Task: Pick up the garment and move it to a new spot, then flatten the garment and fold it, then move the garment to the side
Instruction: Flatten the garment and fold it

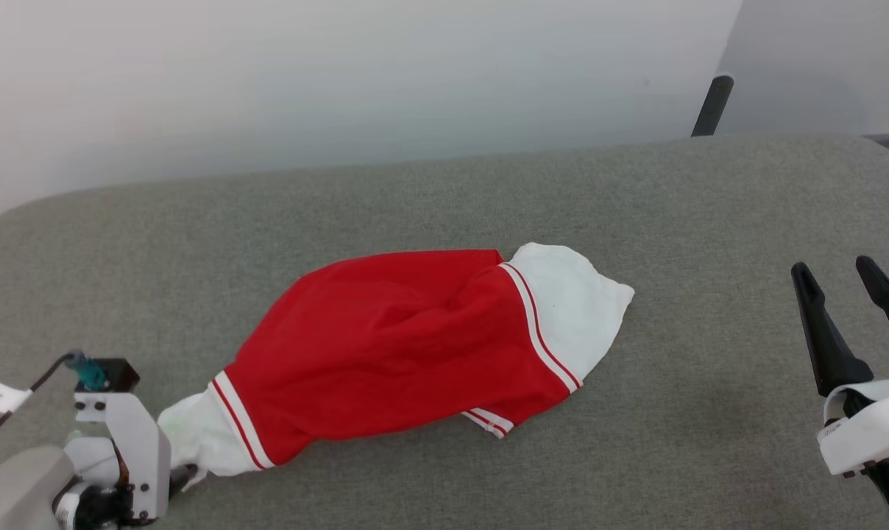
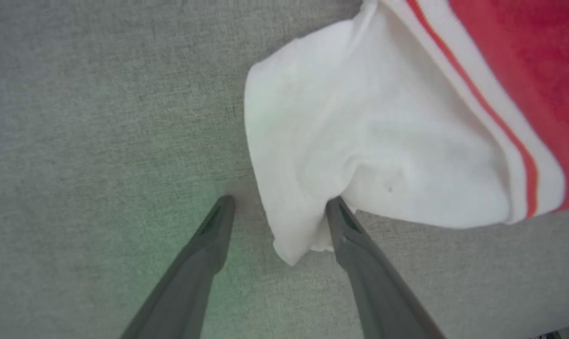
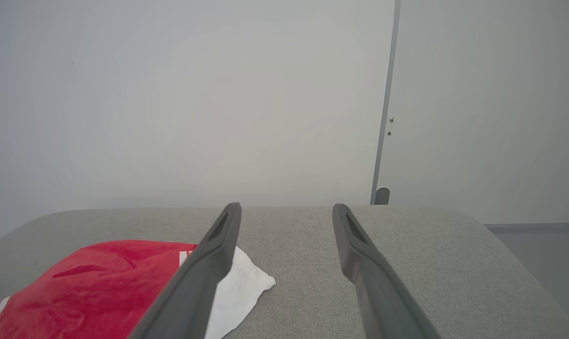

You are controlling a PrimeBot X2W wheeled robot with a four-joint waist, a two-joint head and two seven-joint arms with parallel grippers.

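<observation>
I'm looking down at the garment (image 1: 400,346), and it's lying bunched on the grey padded table (image 1: 709,412), roughly in the middle. It's running at a slant from my near left to the far right. The red body is sitting rumpled in soft folds, with a white sleeve (image 1: 577,309) poking out at the far right end and another white sleeve (image 1: 198,438) at the near left end. Each sleeve is showing thin red stripes where it joins the red. A small striped edge (image 1: 489,421) is peeking out from under the near side.

My left gripper (image 2: 280,201) is hanging right at that near left sleeve with its jaws spread wide, gripping nothing. In the left wrist view a corner of the white cloth is lying between the two fingers: one fingertip (image 2: 336,209) is sitting against a fold of the sleeve and the other is over bare grey fabric. I can't tell whether the tips are pressing on the table.

My right gripper (image 1: 833,266) is hovering at the right side, jaws wide apart and empty, well apart from the garment. Its fingers are pointing toward the pale wall (image 1: 341,73), where a dark post (image 1: 712,105) is standing behind the table's far edge.
</observation>
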